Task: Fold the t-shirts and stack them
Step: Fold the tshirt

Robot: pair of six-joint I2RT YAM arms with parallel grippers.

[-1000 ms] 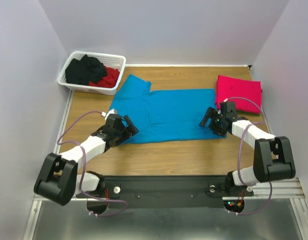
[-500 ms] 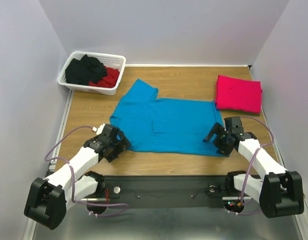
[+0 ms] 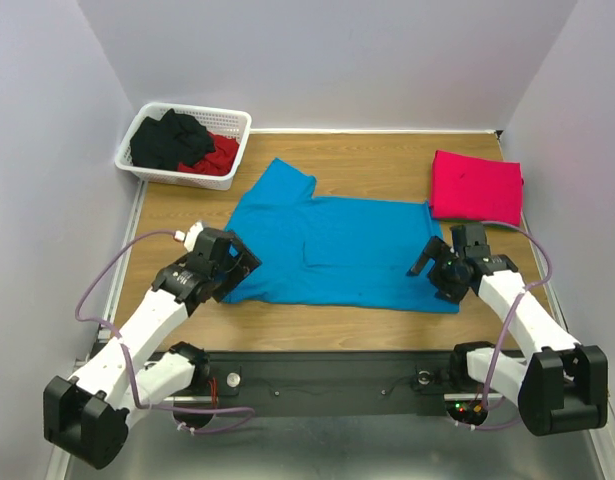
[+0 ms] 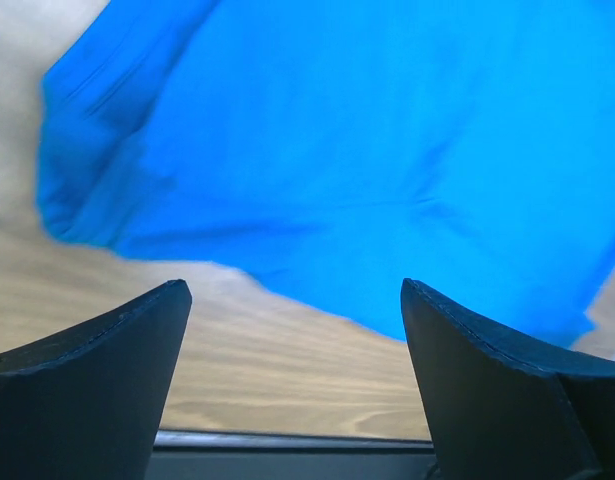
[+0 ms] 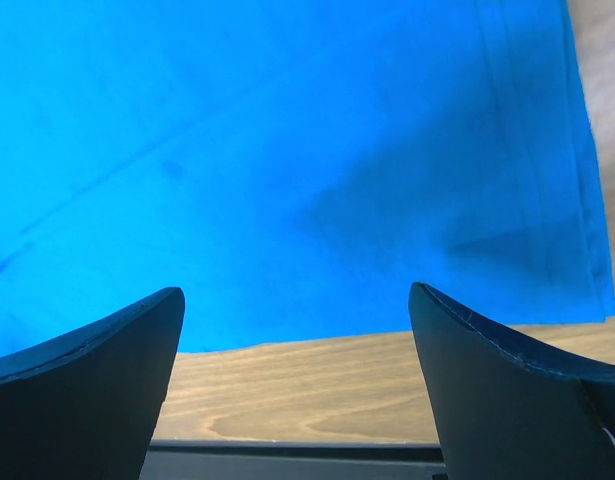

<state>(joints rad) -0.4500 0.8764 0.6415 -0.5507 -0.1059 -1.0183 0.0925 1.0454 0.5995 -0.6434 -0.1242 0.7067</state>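
The blue shirt [image 3: 332,250] lay spread flat in the middle of the desk [image 3: 387,160], 1 sleeve pointing toward the basket [image 3: 137,170] in the far-left corner. A strip of bare wood ran along its near hem. The red shirt [image 3: 477,187] sat folded at the far right, just beside it. The left gripper [image 3: 239,263] hovered low over the blue shirt's near-left corner and the right gripper [image 3: 427,262] over its near-right corner. Both were angled inward, spread wide and grasping nothing.

blue t-shirt [image 4: 367,150] blurred, cropped at wrist-view edges
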